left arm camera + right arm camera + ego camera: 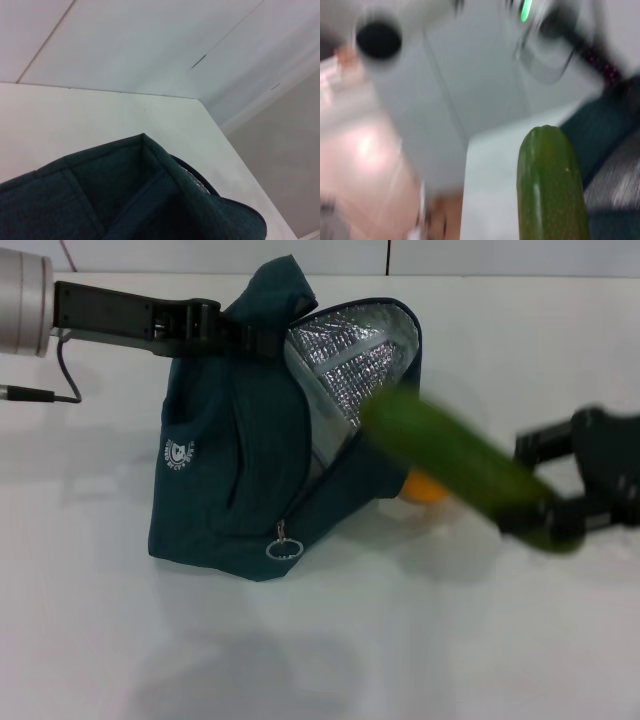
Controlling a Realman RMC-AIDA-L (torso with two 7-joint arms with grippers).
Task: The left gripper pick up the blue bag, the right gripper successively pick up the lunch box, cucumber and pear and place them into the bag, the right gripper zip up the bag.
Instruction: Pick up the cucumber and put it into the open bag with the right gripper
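Gripped in the right gripper (556, 508), the cucumber (455, 460) points toward the blue bag's (235, 490) open foil mouth. Left gripper (262, 340) clenches the bag's top edge; the pear (428, 490) lies just right of the bag on the table (400, 640).

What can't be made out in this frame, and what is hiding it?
- Lunch box: not visible in any view; whether it sits inside the bag cannot be told, since the fabric and foil lining hide the interior.
- Pear: head view shows only an orange sliver behind the cucumber.
- Cucumber: motion-blurred in the head view.
- Right gripper: blurred at the frame's edge.
- Left gripper: fingertips buried in the bag's top fabric.
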